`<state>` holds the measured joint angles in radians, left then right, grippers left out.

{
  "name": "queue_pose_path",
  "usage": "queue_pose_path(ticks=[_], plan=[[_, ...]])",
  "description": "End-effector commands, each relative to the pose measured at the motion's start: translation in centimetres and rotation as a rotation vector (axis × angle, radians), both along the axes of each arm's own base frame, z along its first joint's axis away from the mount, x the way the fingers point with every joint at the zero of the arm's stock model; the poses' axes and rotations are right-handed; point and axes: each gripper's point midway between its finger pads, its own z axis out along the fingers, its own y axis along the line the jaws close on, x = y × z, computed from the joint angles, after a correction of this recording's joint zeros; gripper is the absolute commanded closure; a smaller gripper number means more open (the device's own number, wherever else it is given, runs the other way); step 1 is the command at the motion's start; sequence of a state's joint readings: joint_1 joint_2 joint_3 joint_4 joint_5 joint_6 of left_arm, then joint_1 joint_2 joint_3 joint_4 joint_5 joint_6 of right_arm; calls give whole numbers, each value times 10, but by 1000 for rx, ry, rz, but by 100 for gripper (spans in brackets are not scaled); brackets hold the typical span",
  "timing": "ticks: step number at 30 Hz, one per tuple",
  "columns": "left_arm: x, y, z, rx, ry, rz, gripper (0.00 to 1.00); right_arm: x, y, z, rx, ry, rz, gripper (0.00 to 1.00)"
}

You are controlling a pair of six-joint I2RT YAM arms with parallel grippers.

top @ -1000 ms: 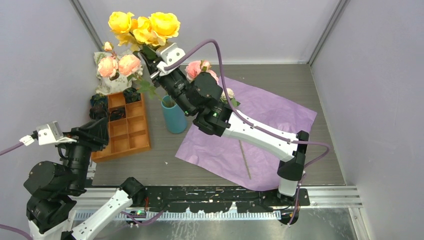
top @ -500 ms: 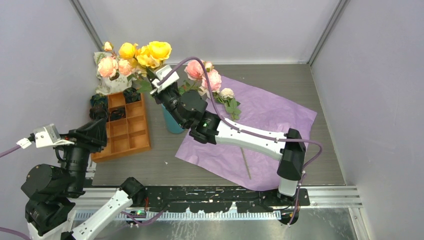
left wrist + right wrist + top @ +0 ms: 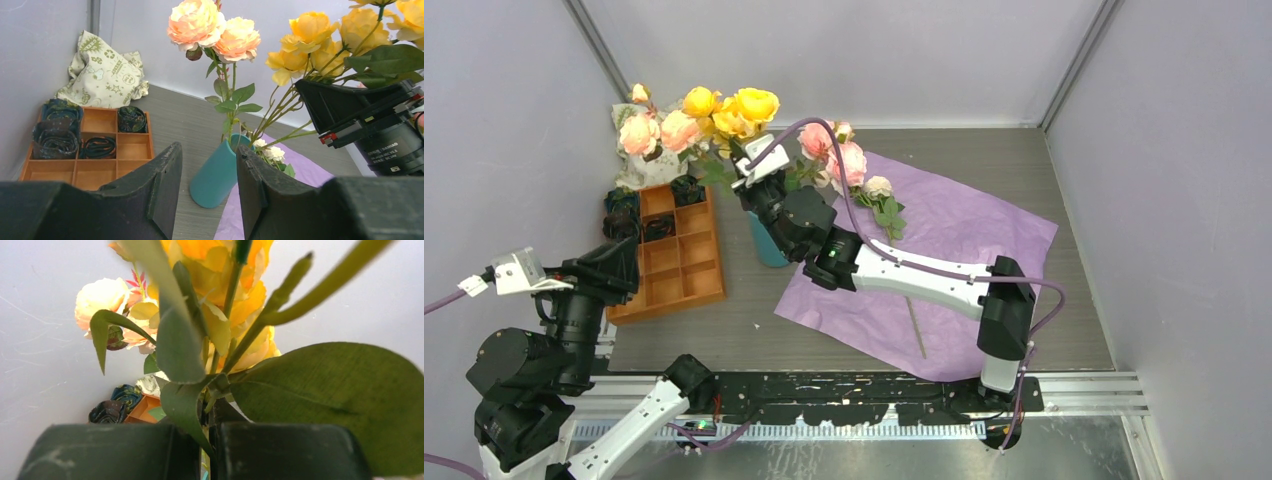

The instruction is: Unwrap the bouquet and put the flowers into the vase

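- Teal, the vase (image 3: 765,250) is standing upright on the grey table (image 3: 984,160), between the orange tray (image 3: 689,272) and the purple paper (image 3: 969,240), and touching the paper's left edge as far as I can tell.
- The right gripper (image 3: 210,435) is pinching the green stems of the yellow roses (image 3: 732,106), its jaws pressed almost together around them; leaves are crowding its own camera.
- Those stems are running down from the grip to the mouth of the vase. From the left wrist view they are going into it, though I cannot tell how deep.
- The pink roses (image 3: 215,31) are standing in the vase too, some leaning towards the far left corner and others to the right, with their blooms high above the rim.
- The left gripper (image 3: 209,152) is hanging at the near left, just beside the tray's near end. Its jaws are partly apart with nothing between them, and it is pointing at the vase.
- The purple paper is lying flat and open to the right of the vase, under the right arm.
- A few loose cream roses (image 3: 839,155) are lying on the paper's far left corner, and a thin bare stem (image 3: 916,320) is lying near its front edge.
- A cream cloth bag (image 3: 102,72) is slumping against the wall behind the tray, and dark bundles (image 3: 55,137) are sitting in the tray's far compartments.
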<state>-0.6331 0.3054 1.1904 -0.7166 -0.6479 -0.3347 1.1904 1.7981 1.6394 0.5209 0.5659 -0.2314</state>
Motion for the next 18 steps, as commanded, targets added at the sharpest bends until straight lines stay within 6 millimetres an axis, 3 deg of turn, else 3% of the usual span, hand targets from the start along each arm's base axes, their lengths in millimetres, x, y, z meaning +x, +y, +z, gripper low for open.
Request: queue_pose_path(ticks=[1,6,13,18], plan=[[2,-6,11,-18,-21,-23,55,5,3,-13,23,44,-14,95],[2,-6,12,-22,-23,-27,55,6,8,-40,-16,100,-8,88],[2,-7,14,-22,-23,-28,55,-1,5,-55,-19,160,21,48],[5,-11,14,-20,-17,-38,55,-8,-2,-53,-11,185,48,33]])
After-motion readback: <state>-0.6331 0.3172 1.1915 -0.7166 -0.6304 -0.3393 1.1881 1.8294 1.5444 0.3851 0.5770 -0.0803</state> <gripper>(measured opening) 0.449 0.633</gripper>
